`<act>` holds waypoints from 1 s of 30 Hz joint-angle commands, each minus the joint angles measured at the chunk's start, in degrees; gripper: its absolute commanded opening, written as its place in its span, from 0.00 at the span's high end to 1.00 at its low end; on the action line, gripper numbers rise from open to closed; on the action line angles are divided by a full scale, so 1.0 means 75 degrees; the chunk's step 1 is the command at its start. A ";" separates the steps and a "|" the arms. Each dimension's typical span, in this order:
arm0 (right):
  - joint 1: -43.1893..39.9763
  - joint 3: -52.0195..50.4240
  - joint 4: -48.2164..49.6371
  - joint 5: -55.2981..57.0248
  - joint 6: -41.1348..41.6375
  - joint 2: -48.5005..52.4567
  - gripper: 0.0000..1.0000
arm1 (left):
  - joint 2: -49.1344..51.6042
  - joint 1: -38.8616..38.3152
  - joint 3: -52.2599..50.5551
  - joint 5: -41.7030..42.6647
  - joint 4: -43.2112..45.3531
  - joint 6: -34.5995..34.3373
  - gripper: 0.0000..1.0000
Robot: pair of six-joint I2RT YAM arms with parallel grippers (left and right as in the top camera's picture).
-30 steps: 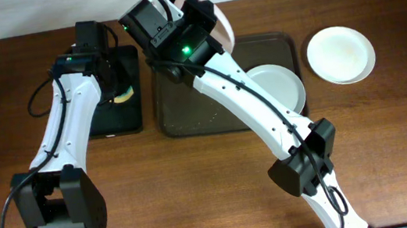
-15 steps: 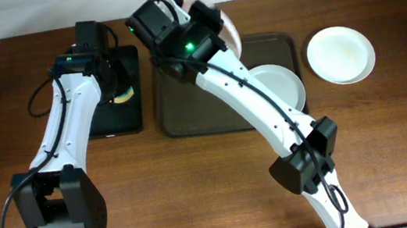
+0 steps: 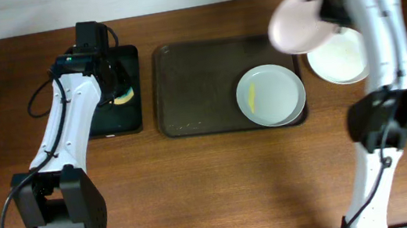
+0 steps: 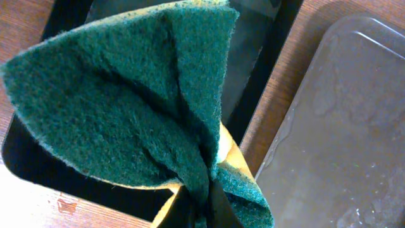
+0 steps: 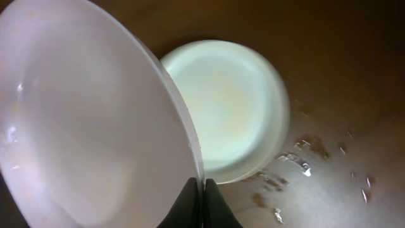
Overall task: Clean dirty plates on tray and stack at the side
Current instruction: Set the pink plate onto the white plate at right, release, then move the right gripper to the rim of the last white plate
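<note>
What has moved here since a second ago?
The right gripper, gripping the held plate by its rim, swung from over the brown tray's far edge to the right. The plate now hangs tilted above the side plate on the table. Unchanged: the plate on the tray, and the left gripper pinching the sponge over the black tray.

The right gripper has swung its plate from over the tray's far edge to above the side plate.
</note>
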 commanded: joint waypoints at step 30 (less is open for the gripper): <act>-0.0373 -0.3395 0.0507 -0.3144 -0.3547 -0.1090 0.01 | -0.0082 0.0017 0.0085 0.0029 0.0026 -0.0070 1.00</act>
